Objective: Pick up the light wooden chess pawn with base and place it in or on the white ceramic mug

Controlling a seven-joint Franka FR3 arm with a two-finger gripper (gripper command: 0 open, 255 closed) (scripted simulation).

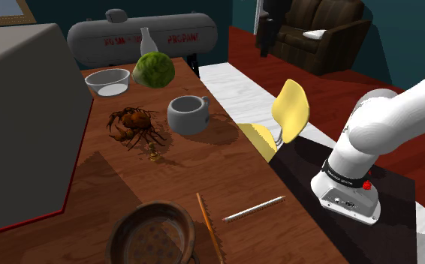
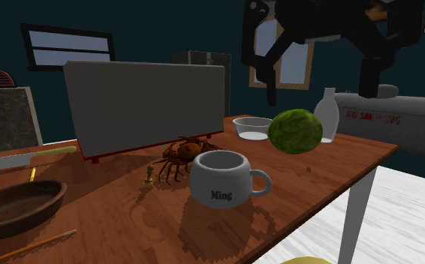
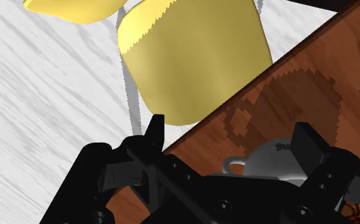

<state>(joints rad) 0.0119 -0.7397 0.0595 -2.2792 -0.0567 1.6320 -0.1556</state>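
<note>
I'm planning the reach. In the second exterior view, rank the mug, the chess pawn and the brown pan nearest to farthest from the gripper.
1. mug, below and left of the gripper.
2. chess pawn, farther left, beside the crab.
3. brown pan, at the view's far left.

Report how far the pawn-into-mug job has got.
Done: nothing yet; the pawn stands on the table by the crab, apart from the mug. In hand: the gripper is open and empty, above the table edge near the mug. Left: reach the pawn, grasp it, lift it and set it in the mug.
</note>
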